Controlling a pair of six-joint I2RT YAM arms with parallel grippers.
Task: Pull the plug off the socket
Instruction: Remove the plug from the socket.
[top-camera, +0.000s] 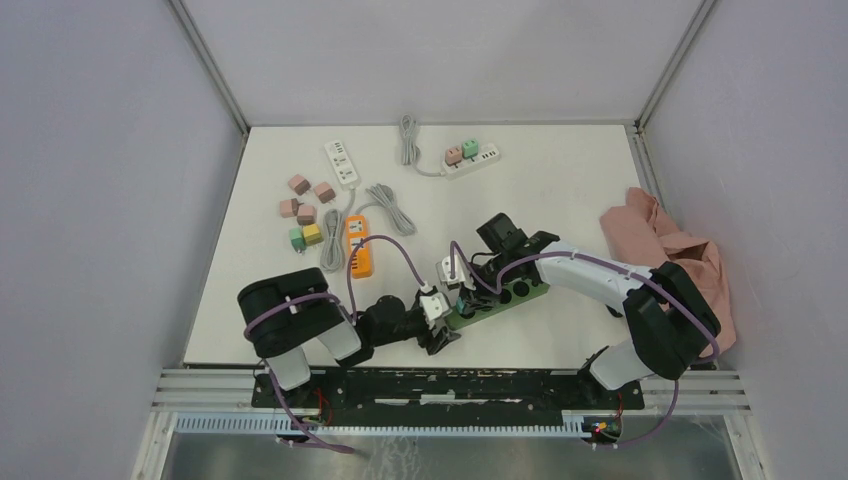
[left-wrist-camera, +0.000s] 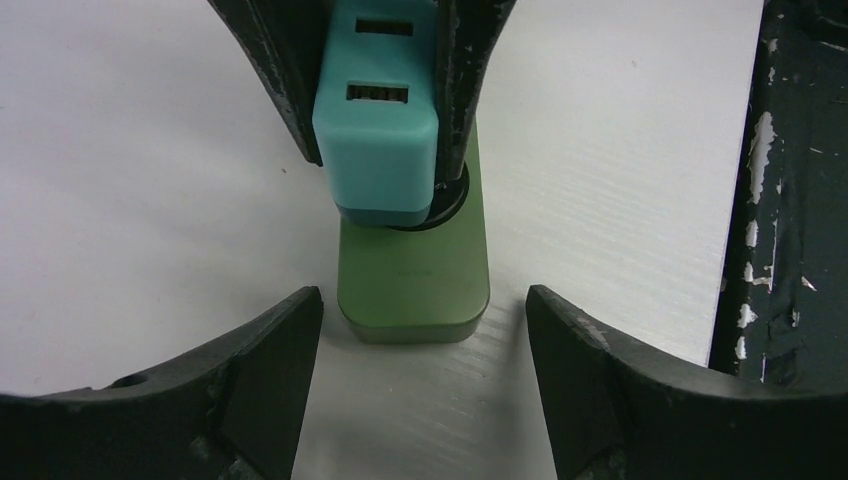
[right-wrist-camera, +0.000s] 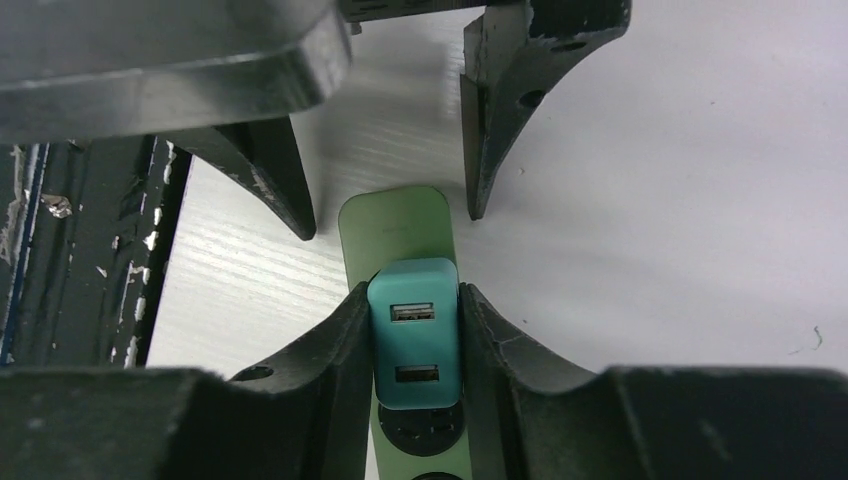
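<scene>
Right gripper (right-wrist-camera: 413, 298) is clamping the teal plug (right-wrist-camera: 412, 350) from both sides, low in the centre of the right wrist view. The plug is sitting seated on the green power strip (left-wrist-camera: 412, 280), which is lying on the white table (left-wrist-camera: 130, 200), bottom centre of the overhead view. Left gripper (left-wrist-camera: 422, 305) is standing spread, jaws flanking the strip's rounded end, just beside it.

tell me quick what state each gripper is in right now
Left gripper: open, straddling the end of the green power strip without touching it.
Right gripper: closed on the teal plug.
</scene>
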